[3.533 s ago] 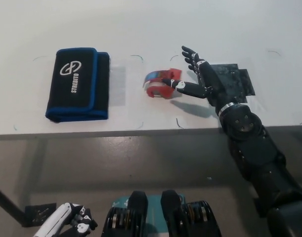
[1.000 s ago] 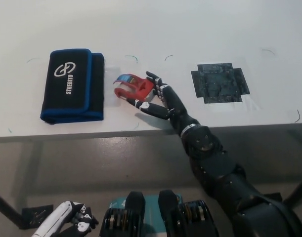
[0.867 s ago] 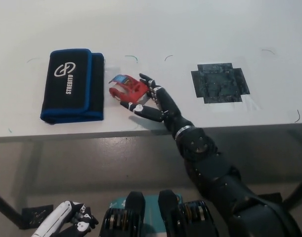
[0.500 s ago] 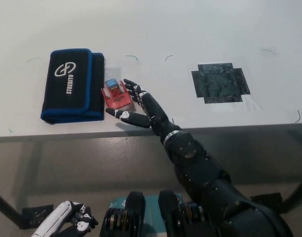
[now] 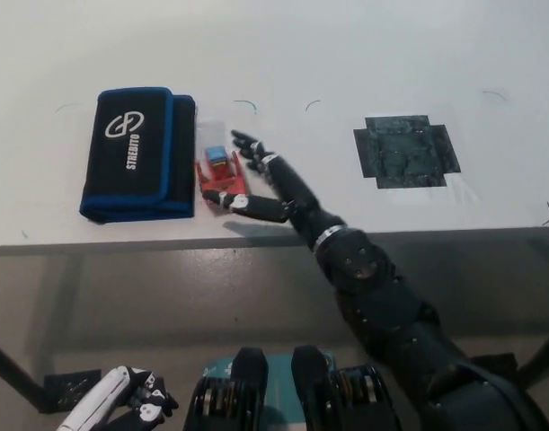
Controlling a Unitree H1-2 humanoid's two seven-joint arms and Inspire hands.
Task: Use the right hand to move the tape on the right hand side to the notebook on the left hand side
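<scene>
head view, red tape (image 5: 220, 175) with blue top, beside black notebook (image 5: 139, 153)

The table (image 5: 364, 54) is white. On it, the notebook (image 5: 139, 153) is black with blue edging and a white logo and lettering. Just right of the notebook, the tape dispenser (image 5: 219, 172) is red with a blue patch. Further right lies a dark square patch (image 5: 405, 151). The right hand (image 5: 265, 184) is black.

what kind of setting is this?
Probably a lab test bench: a plain white table with pen marks, a black taped patch, and only a black blue-edged notebook and red tape dispenser.
</scene>
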